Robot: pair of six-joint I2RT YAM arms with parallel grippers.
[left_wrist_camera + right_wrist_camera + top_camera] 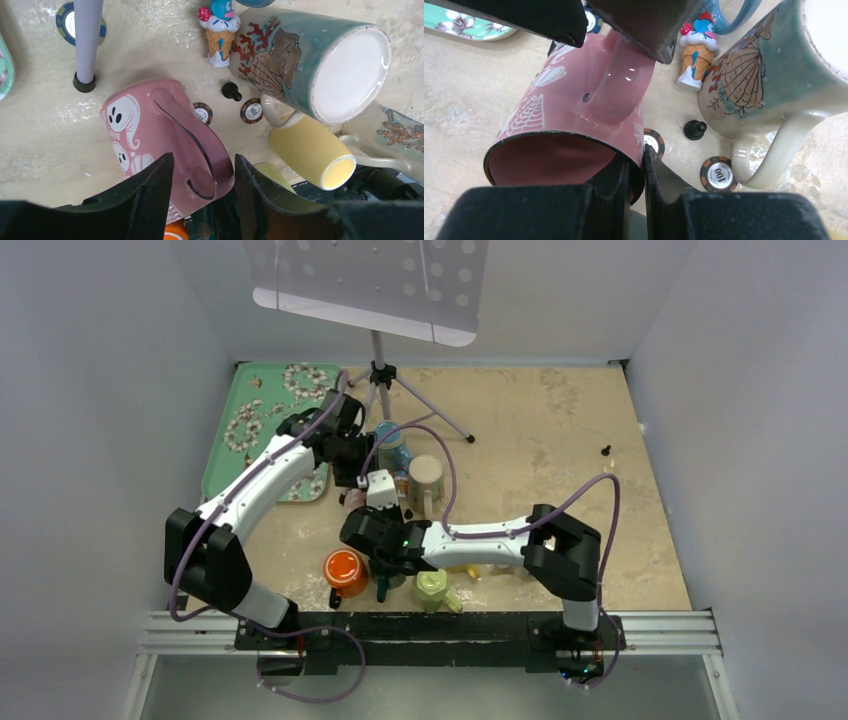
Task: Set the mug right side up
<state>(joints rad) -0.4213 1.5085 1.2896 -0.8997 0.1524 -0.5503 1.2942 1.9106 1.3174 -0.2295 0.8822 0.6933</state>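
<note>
From above, your pink mug (351, 498) sits mid-table, squeezed between both arms. The left gripper (358, 478) comes at it from the far side by the floral tray (262, 420), and the right gripper (365, 528) from the near side. An orange mug (345, 568) stands just in front.

Over to your left wrist: the pink ghost mug (145, 125) is tipped on its side, handle toward this camera. The left gripper (204, 175) straddles the handle, one finger on each side. They are not pressing on it. Beside it lie a seashell mug (300, 60) and a yellow mug (310, 150), with an ice-cream figurine (220, 30) and a poker chip (251, 110) close by.

Now your right wrist: the mug's (574, 100) open mouth faces you. The right gripper (636, 175) is clamped on the rim, one finger inside the mouth and one outside. The left arm's fingers (644, 20) sit at the handle up top. A black pawn (695, 130) stands just right of the mug.
</note>
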